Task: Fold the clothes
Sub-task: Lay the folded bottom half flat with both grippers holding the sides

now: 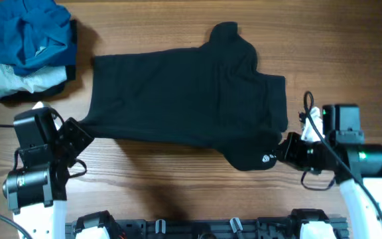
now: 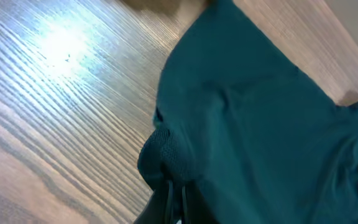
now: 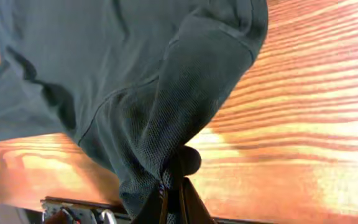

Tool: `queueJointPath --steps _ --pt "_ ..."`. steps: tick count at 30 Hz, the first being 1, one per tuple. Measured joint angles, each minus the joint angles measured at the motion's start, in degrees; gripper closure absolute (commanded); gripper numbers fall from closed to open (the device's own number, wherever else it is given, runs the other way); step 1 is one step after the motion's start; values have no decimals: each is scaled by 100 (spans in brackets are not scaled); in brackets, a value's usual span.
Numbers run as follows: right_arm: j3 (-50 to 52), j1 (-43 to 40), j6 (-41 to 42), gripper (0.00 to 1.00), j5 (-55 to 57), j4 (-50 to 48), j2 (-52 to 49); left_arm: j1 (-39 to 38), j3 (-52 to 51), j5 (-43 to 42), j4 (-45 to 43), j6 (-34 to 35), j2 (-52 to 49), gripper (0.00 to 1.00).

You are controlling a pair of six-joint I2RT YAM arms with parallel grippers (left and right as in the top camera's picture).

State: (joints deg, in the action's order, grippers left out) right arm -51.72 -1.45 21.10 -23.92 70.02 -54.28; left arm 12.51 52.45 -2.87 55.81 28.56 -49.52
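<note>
A black T-shirt [image 1: 184,99] lies spread on the wooden table, its collar end to the right. My left gripper [image 1: 83,130] is shut on the shirt's near left corner; in the left wrist view the cloth [image 2: 253,124] bunches over the closed fingers [image 2: 174,199]. My right gripper [image 1: 285,147] is shut on the shirt's near right sleeve, which shows a small white logo [image 1: 268,158]. In the right wrist view the mesh fabric [image 3: 154,118] hangs from the closed fingers [image 3: 178,190].
A pile of blue and pale clothes [image 1: 28,43] sits at the far left corner of the table. Bare wood [image 1: 350,46] lies to the right of the shirt and along the near edge between the arms.
</note>
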Motion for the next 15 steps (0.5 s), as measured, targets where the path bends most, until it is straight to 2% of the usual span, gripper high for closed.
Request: queueJointPath --steps 4,7,9,15 --pt "-28 0 142 96 13 -22 229 0 0 0 170 2 149 96" --pt "-39 0 160 96 52 -728 81 0 0 2 151 2 118 96" --pt "-57 0 160 96 63 -1252 -291 0 0 31 22 4 -61 96" --pt "-98 0 109 96 39 -2538 -1996 0 11 212 -699 22 -1467 96"
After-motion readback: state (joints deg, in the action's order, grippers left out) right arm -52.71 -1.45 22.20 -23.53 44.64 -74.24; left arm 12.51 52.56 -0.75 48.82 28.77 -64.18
